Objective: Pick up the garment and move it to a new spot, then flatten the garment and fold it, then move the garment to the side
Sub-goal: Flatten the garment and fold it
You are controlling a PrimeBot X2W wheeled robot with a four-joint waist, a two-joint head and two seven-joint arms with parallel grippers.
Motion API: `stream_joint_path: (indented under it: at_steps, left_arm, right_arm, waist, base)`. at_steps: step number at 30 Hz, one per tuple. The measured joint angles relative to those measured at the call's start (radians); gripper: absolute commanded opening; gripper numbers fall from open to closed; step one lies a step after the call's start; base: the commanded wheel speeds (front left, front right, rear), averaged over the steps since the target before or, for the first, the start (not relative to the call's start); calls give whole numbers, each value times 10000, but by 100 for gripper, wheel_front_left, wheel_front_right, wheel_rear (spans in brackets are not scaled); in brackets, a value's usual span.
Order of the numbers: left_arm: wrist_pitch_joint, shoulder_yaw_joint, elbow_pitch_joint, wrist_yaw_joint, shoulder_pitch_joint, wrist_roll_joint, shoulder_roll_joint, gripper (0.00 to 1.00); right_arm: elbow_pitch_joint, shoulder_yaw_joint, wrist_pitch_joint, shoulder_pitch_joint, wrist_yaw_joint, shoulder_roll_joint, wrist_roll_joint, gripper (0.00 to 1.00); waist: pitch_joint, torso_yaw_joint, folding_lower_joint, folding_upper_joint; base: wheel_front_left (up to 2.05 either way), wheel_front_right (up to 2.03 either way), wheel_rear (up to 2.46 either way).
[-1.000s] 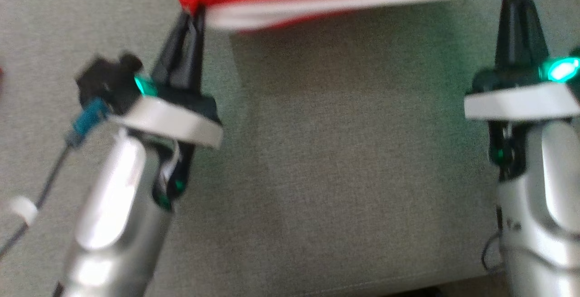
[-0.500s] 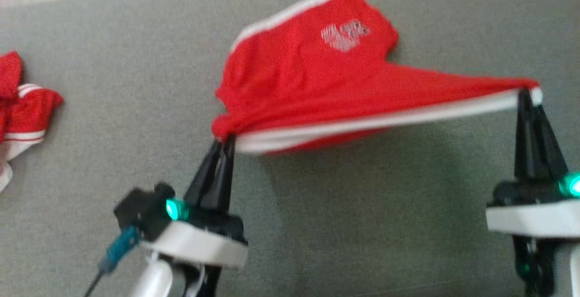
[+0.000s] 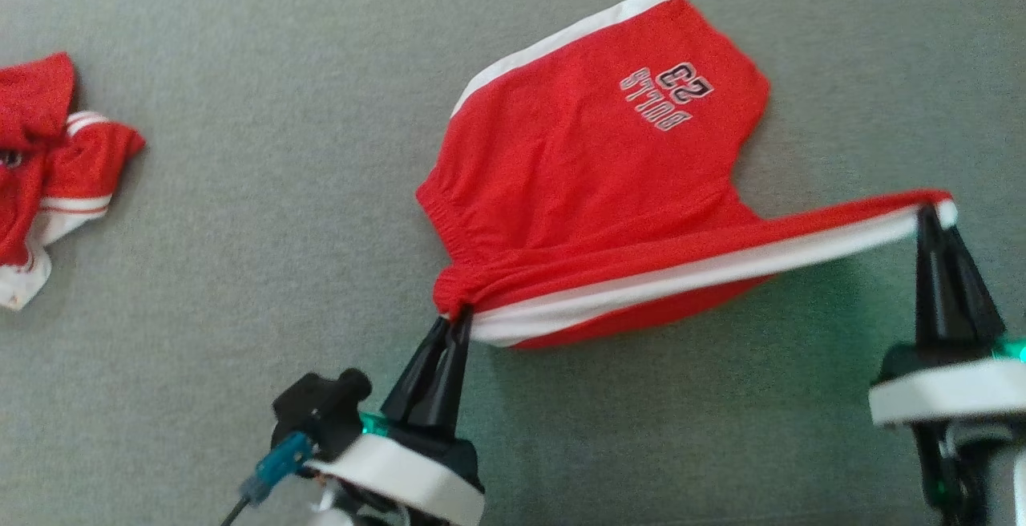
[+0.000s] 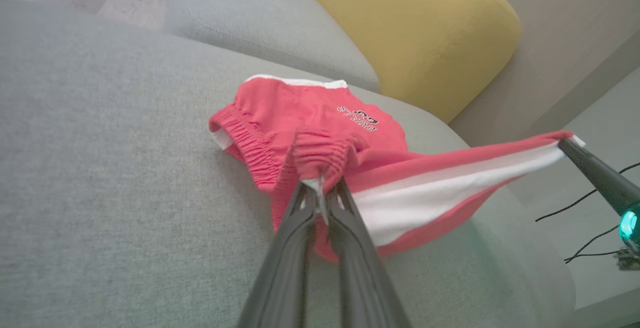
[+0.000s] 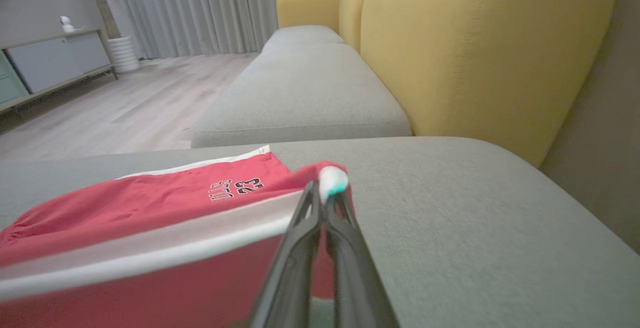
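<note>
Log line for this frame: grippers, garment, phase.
left gripper: shut on red shorts waistband | right gripper: shut on hem corner | striped edge taut between them, far leg on grey cushion | phase: flattening

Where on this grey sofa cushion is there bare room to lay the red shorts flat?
Widest bare patch: grey sofa cushion between the crumpled red-and-white garment and the red white-striped shorts. Also bare: near strip between left pincer and right pincer. Crowded at the left edge.

Head view steeply down from behind left gripper (image 3: pixel 458 321) and right gripper (image 3: pixel 930 215), each wrist view close and low along its own gripper, all sharing red shorts (image 3: pixel 593 165) stretched between them
</note>
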Motion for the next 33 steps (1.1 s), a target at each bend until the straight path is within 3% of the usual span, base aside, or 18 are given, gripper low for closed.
stream_joint_path:
  at_steps: [7,15,20,28,29,30,31,32,33]
  left_arm:
    - [303,-98,1436,-130,-1690,-301,-548,0]
    - [949,222,2637,-98,-3851,-809,-807,0]
    - [1193,401,3498,136,-5359,-805,-959,0]
    - [1118,186,4261,456,-5935,-988,-1053,0]
    - [1116,105,4301,497,-5975,-1014,-1057,6]
    - [1057,54,4335,531,-6006,-1014,-1070,36]
    - [930,23,4341,612,-6032,-1014,-1091,100]
    - [826,-15,4341,681,-6075,-1014,-1095,100]
    - [723,-42,4337,752,-6105,-1026,-1097,100]
  right_arm:
    - [2008,251,234,-2779,0,-40,-522,0]
    - [4075,788,802,-5592,0,-746,-713,0]
    - [5971,1152,876,-7467,0,-1034,-711,0]
    - [8312,1220,508,-8919,0,-1174,-754,0]
    - [8548,1225,441,-9075,0,-1174,-805,0]
    - [8767,1241,376,-9226,0,-1174,-809,0]
    - [8962,1271,307,-9363,0,-1174,-846,16]
    - [9170,1304,253,-9507,0,-1172,-897,46]
    - [9356,1315,192,-9635,0,-1160,-899,91]
  waist:
    - [767,553,1,0]
    - [1304,942,1,0]
    - [1813,1238,1,-1]
    - [2151,1584,0,-1]
    - [2170,1597,0,0]
    - [2187,1606,-1,0]
    - [2202,1614,-1,-1]
    - [2218,1617,-1,-1]
    - [2231,1622,-1,-1]
  base:
    - [0,0,0]
    - [0,0,0]
    - [0,0,0]
    - [0,0,0]
    - [0,0,0]
    - [0,0,0]
    - [0,0,0]
    - [0,0,0]
    - [0,0,0]
